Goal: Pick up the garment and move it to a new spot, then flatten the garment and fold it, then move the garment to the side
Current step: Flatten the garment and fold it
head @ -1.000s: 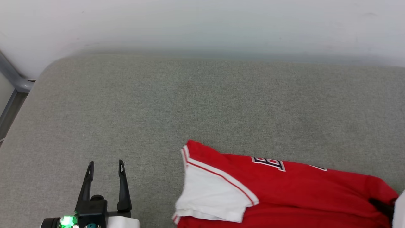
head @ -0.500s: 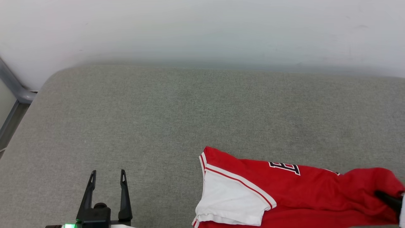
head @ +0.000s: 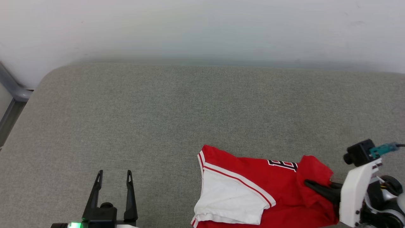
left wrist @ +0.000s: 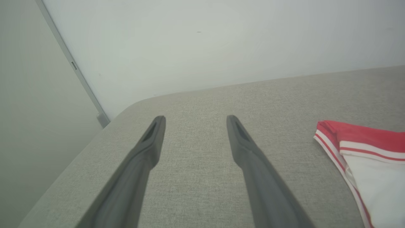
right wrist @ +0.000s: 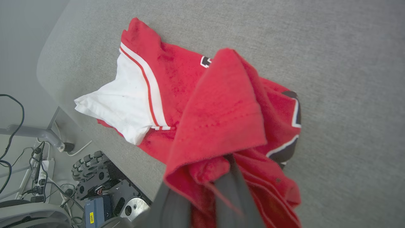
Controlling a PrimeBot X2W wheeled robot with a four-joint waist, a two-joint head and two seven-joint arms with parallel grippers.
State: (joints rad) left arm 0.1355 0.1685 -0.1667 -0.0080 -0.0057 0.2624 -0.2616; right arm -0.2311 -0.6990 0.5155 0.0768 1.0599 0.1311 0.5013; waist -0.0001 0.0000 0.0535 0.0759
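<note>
At the near right of the grey fabric-covered table (head: 158,110), the right pincer (head: 311,185), clamped on a raised fold of the bright red, white-sleeved T-shirt (head: 250,177), is carrying that end leftward over the rest of the shirt, while the left pincer (head: 114,174) hovers spread apart at near left.

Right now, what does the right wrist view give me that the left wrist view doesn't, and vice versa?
Right wrist view adds: the right gripper shut on a raised red fold of the garment, and the robot's wheeled base below the cushion edge. Left wrist view adds: the left gripper open over bare cushion, and a grey metal post by the wall. Both: the white sleeve with striped trim, lying on the cushion.
</note>
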